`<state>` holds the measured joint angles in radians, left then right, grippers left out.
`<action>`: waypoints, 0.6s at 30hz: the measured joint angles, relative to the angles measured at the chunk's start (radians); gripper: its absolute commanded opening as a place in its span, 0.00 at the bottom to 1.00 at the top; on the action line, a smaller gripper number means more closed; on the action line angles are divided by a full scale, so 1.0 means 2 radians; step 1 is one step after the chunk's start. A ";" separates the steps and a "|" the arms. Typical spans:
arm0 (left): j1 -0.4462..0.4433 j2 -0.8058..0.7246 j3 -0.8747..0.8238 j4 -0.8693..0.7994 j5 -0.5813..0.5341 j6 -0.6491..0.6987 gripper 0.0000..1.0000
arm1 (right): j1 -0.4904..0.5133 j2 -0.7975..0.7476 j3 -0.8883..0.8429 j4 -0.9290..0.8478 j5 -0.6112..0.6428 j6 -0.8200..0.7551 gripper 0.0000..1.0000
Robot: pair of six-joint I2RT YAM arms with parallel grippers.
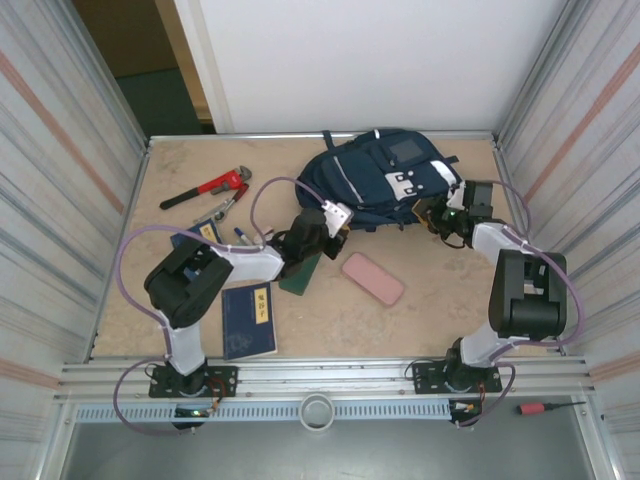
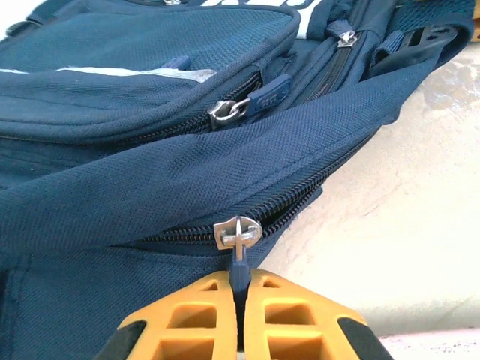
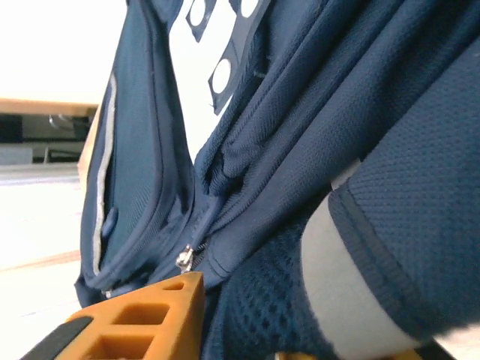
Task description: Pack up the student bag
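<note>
left wrist: left end effector (image 2: 240,319) pinches student bag (image 2: 150,172) zipper pull (image 2: 238,251)

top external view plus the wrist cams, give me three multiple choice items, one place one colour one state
1. In the top view, the red wrench lies where from the student bag? A on it; B left of it; C right of it
2. Colour of the flat case? A pink; B yellow; C white
3. The left gripper is: A open; B holding the wrench; C shut on the zipper pull
Answers: B, it lies apart on the left; A, plainly pink; C, its jaws pinch the tab.
</note>
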<state>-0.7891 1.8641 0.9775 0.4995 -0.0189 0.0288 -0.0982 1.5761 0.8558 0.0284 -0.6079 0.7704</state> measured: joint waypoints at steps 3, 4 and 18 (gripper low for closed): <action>-0.008 0.014 0.011 -0.009 0.001 0.000 0.00 | -0.004 -0.006 -0.010 0.003 0.003 0.002 0.59; -0.009 0.017 0.013 -0.011 0.000 0.000 0.00 | -0.004 -0.013 -0.019 0.005 0.005 0.002 0.62; -0.012 0.021 0.018 -0.016 0.001 0.010 0.00 | 0.160 -0.086 -0.125 0.080 0.124 0.100 0.82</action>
<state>-0.8131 1.9068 1.0126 0.4671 -0.0177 0.0490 0.2222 1.4048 0.6060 0.1890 -0.3603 0.9695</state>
